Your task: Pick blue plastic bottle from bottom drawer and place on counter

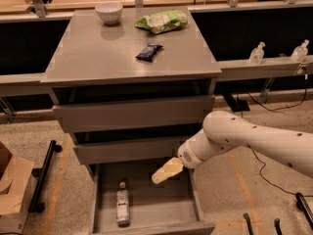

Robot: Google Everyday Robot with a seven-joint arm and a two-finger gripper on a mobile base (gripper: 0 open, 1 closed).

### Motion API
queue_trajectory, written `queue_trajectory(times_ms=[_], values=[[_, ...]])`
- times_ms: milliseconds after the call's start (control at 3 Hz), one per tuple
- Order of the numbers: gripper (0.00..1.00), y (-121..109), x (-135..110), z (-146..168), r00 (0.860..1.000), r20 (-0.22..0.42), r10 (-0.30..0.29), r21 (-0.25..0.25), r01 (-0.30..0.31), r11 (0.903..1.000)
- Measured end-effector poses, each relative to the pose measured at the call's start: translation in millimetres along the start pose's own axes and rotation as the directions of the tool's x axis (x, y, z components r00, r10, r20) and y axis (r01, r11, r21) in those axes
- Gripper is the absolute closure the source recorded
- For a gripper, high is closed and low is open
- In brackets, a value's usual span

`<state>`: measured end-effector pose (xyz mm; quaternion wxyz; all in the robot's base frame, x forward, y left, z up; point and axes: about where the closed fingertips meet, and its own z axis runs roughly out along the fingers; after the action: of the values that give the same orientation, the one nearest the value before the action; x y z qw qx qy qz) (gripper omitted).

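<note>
The blue plastic bottle lies on its side on the left of the floor of the open bottom drawer, white cap toward the cabinet. My gripper hangs over the drawer's middle, above and to the right of the bottle, apart from it. It holds nothing that I can see. The white arm reaches in from the right. The grey counter tops the cabinet above.
On the counter stand a white bowl, a green snack bag and a small dark packet. Two closed drawer fronts sit above the open one. Pump bottles stand on a ledge at right. A cardboard box is at left.
</note>
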<state>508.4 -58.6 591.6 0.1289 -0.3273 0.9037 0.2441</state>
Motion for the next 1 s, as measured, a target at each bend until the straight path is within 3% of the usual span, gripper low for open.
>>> queue_trajectory(times_ms=[667, 1000], values=[[0.00, 3.9, -64.3, 70.2, 0.994, 0.100, -0.040, -0.158, 0.055, 0.9859], [0.00, 6.0, -79.3, 122.5, 0.998, 0.049, -0.043, -0.177, 0.051, 0.9828]])
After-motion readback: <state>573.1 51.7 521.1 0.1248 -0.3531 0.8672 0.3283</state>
